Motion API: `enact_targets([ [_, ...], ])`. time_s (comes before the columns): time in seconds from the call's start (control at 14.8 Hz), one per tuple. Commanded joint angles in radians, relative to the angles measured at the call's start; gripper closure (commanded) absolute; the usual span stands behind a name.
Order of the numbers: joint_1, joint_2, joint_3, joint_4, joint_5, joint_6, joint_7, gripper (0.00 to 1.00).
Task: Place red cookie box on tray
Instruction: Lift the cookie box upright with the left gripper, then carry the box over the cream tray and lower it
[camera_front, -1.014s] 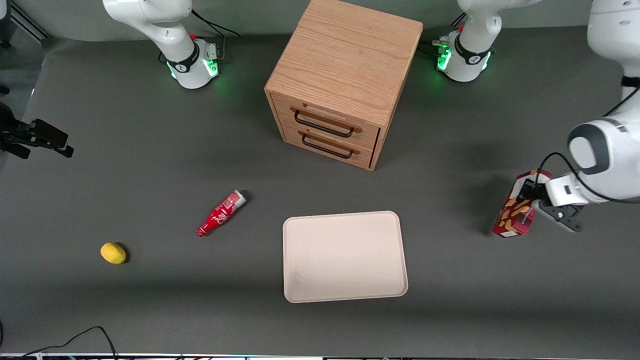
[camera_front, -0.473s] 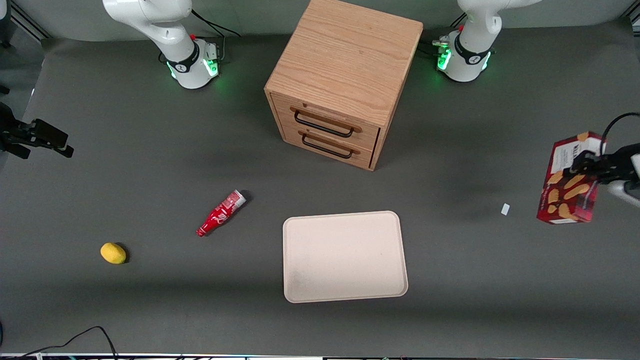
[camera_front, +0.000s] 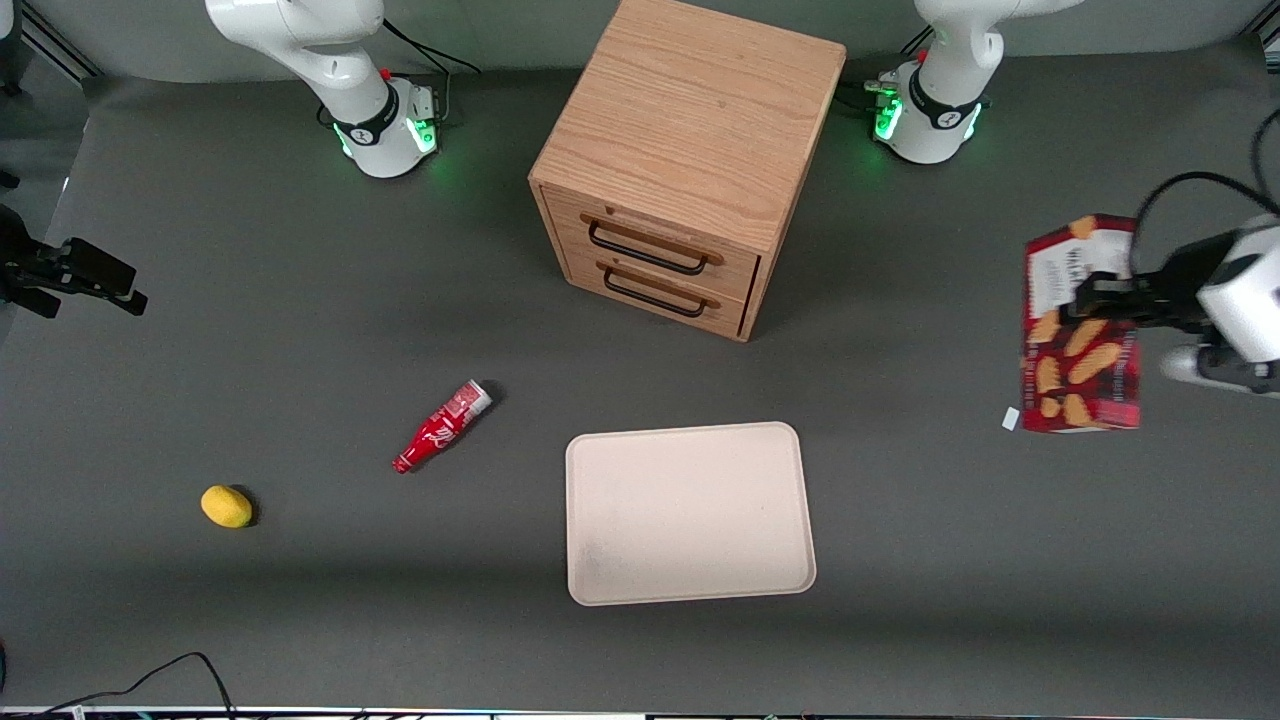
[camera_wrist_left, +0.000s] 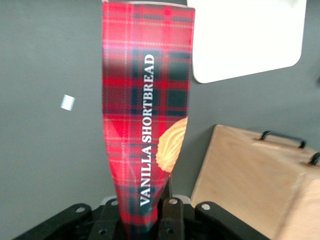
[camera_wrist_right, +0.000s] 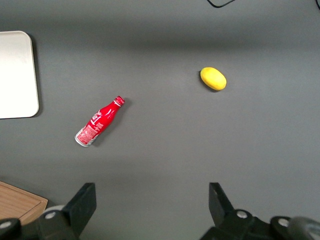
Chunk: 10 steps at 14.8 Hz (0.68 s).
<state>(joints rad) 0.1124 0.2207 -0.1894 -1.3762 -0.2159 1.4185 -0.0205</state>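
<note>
Your tool (camera_front: 1100, 298) is clamping the red cookie box (camera_front: 1080, 325) aloft at the front view's right edge, long axis hanging downward; the tray (camera_front: 690, 512) is lying lower-center, toward the parked arm.

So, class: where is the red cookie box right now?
The red cookie box is clamped in the left hand, lifted above the table at the working arm's end, well clear of the tray.

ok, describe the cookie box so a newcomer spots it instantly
Start at the wooden drawer cabinet and go toward the working arm's end of the table. There the claw holds the red cookie box aloft: red plaid carton with cookie pictures, unlike the small red bottle.
</note>
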Motion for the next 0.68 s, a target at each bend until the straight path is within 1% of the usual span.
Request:
enact_targets([
  [0.0, 0.003, 0.045, -0.108, 0.049, 0.012, 0.075, -0.206, 1.00],
  [0.14, -0.002, 0.077, -0.171, 0.045, 0.033, 0.163, -0.295, 1.00],
  [0.27, -0.005, 0.135, -0.250, 0.042, 0.088, 0.280, -0.411, 1.00],
  [0.41, -0.019, 0.219, -0.330, 0.040, 0.200, 0.391, -0.514, 1.00],
  [0.47, -0.034, 0.264, -0.347, 0.039, 0.269, 0.425, -0.559, 1.00],
  [0.61, -0.059, 0.345, -0.366, 0.037, 0.370, 0.480, -0.620, 1.00],
])
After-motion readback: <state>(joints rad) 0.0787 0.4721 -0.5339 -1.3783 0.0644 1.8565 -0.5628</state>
